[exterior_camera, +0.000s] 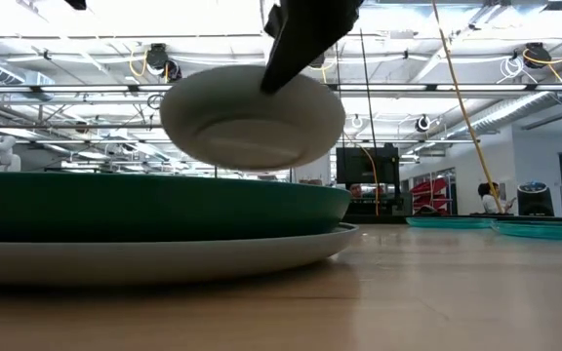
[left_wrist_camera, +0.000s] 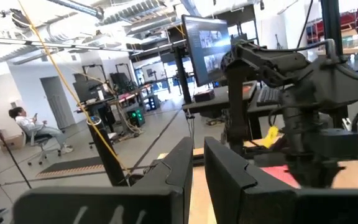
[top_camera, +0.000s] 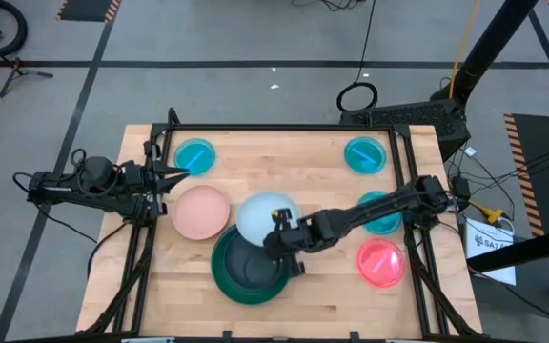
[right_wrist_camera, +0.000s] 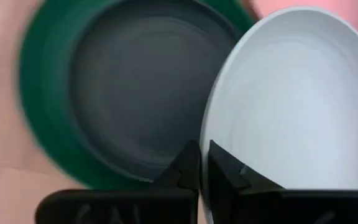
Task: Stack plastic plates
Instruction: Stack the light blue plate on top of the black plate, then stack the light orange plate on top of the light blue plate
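Observation:
My right gripper (top_camera: 280, 231) (right_wrist_camera: 202, 163) is over the middle of the table, shut on the pale blue-white plate (top_camera: 265, 215) (exterior_camera: 252, 117). That plate hovers above the far rim of the dark green plate (top_camera: 225, 276) (exterior_camera: 154, 205). The black plate (top_camera: 254, 267) (right_wrist_camera: 142, 93) lies inside the green one. In the low view a grey plate (exterior_camera: 164, 258) shows beneath the green one, resting on the table. The salmon-pink plate (top_camera: 200, 211) lies flat to the left. My left gripper (top_camera: 177, 173) (left_wrist_camera: 197, 171) waits at the left edge, slightly open and holding nothing. My right gripper pinches the pale blue-white plate by its rim (right_wrist_camera: 211, 134), on the side nearest the table's right and near edges. One finger (right_wrist_camera: 229, 174) is over the inside and one finger (right_wrist_camera: 184, 169) is beneath. It comes slanting down from the table's right. The plate is lifted clear and tilted.
Small cyan plates lie at the far left (top_camera: 194, 155) and far right (top_camera: 365, 154), and another (top_camera: 383, 213) sits under my right arm. A pink-red plate (top_camera: 381, 263) lies near the right edge. Bare wood shows along the near edge. People sit in the room beyond.

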`<state>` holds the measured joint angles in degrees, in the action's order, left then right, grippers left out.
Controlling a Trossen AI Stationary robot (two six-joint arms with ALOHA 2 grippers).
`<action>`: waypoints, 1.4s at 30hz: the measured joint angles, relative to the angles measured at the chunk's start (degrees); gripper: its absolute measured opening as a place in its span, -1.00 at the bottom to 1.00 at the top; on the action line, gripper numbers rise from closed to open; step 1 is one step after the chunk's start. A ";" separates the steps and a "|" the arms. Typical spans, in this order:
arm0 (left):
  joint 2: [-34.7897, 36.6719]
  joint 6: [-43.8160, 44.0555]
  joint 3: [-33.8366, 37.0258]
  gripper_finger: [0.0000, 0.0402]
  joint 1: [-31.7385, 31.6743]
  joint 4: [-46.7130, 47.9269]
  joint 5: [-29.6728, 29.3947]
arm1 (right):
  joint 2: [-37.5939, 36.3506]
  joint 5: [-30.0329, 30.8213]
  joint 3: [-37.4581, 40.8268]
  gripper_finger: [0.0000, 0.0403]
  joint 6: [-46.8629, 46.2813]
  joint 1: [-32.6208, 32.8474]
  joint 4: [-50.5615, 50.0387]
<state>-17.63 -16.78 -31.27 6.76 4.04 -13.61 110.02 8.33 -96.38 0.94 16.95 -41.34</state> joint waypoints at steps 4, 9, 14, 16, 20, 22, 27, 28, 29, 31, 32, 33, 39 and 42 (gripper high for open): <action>0.00 0.49 0.00 -0.76 0.00 -0.89 0.00 | 0.00 -5.77 0.00 -0.97 -3.84 1.48 0.30; 0.00 0.62 0.00 -0.76 0.00 -1.04 0.00 | 0.02 -9.62 0.00 -0.96 -4.17 1.93 1.28; 0.00 0.87 0.00 -0.76 0.00 -0.97 0.00 | 0.02 -10.00 0.00 -0.88 -4.79 1.90 1.73; 0.00 0.99 0.00 -0.76 0.00 -0.97 0.00 | 0.02 -10.10 0.00 -0.84 -4.85 1.95 2.32; 0.00 1.31 0.00 -0.76 0.00 -0.95 0.00 | 0.02 -10.81 0.00 -0.74 -5.88 1.93 3.00; 0.00 1.51 0.00 -0.76 0.00 -0.93 0.00 | 0.02 -11.60 0.00 -0.68 -6.28 1.84 3.21; 0.01 2.41 0.00 -0.76 0.01 -0.90 0.00 | 0.02 -11.51 0.00 -0.54 -5.72 1.84 2.59; 0.02 2.67 0.00 -0.76 0.02 -0.90 0.00 | 0.02 -11.51 0.00 -0.52 -5.35 1.82 2.16; 0.00 3.08 0.00 -0.76 0.00 -0.88 0.00 | 0.02 -11.48 0.00 -0.51 -4.88 1.82 1.57; 0.00 4.08 0.00 -0.76 0.00 -0.82 0.00 | 0.02 -11.46 0.00 -0.50 -4.27 1.82 0.30; 0.00 4.62 0.00 -0.76 0.00 -0.73 0.00 | 0.02 -11.46 0.00 -0.50 -3.69 1.82 -0.53; 0.00 5.30 0.00 -0.76 0.00 -0.49 0.00 | 0.02 -11.46 0.22 -0.50 -2.60 1.82 -0.96; 0.00 9.88 0.00 -0.76 0.00 4.97 0.00 | -1.32 -11.65 5.74 -0.57 2.16 1.42 0.77; -0.71 13.12 0.00 -0.76 0.01 6.96 0.00 | -4.16 -11.61 9.87 -0.63 3.21 0.79 3.53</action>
<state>-18.33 -3.66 -31.27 6.77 11.00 -13.61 105.86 -3.28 -86.50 4.15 17.73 -37.82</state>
